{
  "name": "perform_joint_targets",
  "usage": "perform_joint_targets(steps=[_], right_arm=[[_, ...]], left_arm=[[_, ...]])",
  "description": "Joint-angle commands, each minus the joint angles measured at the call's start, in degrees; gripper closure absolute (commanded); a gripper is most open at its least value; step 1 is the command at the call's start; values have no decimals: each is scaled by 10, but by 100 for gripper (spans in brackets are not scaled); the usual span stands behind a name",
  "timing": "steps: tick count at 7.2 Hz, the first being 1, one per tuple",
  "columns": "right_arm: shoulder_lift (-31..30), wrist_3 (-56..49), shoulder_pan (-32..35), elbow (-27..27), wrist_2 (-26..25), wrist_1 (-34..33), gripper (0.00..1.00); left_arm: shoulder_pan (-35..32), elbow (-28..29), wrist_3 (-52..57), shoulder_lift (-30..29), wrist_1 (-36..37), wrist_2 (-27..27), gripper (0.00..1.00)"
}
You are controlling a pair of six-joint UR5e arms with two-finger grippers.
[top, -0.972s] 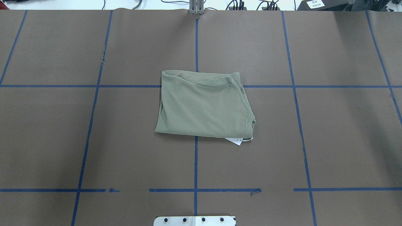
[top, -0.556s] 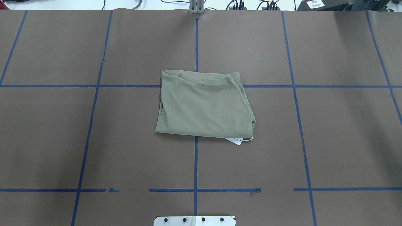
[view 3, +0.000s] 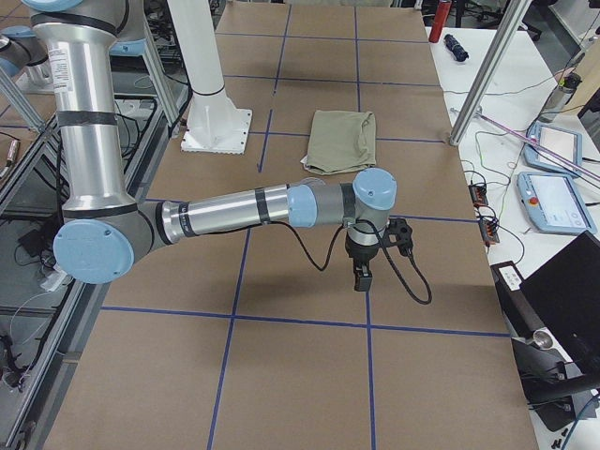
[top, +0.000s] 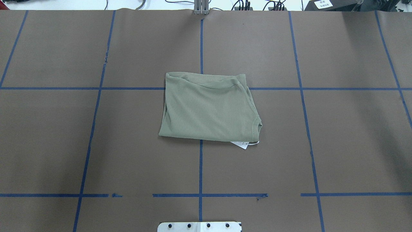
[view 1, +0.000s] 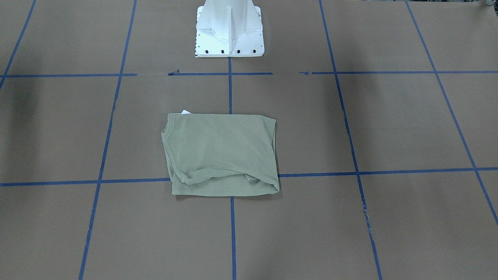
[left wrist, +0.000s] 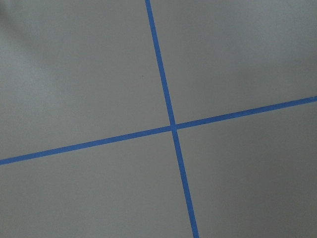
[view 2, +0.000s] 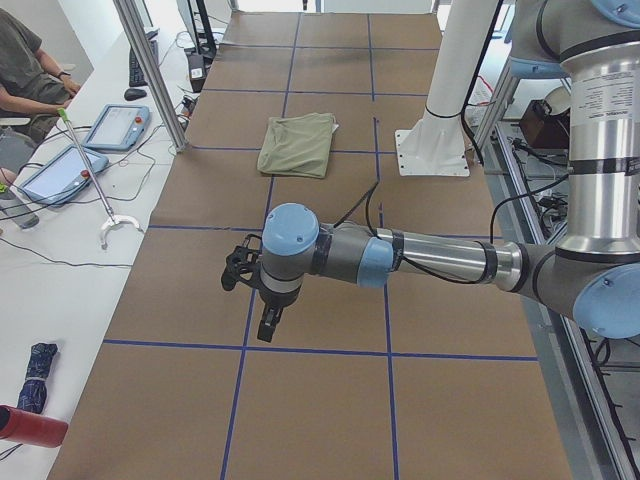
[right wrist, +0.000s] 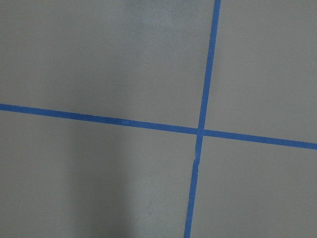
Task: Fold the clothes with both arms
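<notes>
The shirt (top: 209,108), pale sage green, lies folded into a rough rectangle at the middle of the table (top: 338,48), flat on the brown cover and across a crossing of the blue tape lines (top: 201,167). Its ribbed collar (top: 258,126) shows at the near corner on the robot's right, and a white tag (top: 244,145) pokes out from under the near edge just beside it. A loose fold runs along the far edge. Both arms are well apart from the shirt. The left arm (view 2: 430,258) stretches low over the table's left end, with the left claw (view 2: 268,328) pointing down above the cover close to a tape line. The right arm (view 3: 225,211) does the same at the right end, with the right claw (view 3: 361,277) pointing down. Both claws show only in the side views, so I cannot tell whether their fingers are apart or together. Each wrist camera sees only brown cover and a tape crossing. The white pedestal (view 1: 229,31) stands at the robot's edge of the table.
</notes>
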Motion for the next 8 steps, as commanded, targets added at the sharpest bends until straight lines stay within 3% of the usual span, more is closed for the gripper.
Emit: perform_joint_targets(steps=[1, 6, 8], right_arm=[[-5, 1, 0, -5, 1, -4, 0], [-15, 1, 0, -10, 18, -7, 0], [-15, 1, 0, -9, 18, -7, 0]], left_arm=[[1, 7, 0, 3, -1, 1, 0], [27, 43, -1, 6, 12, 0, 0], [40, 35, -1, 1, 51, 0, 0]])
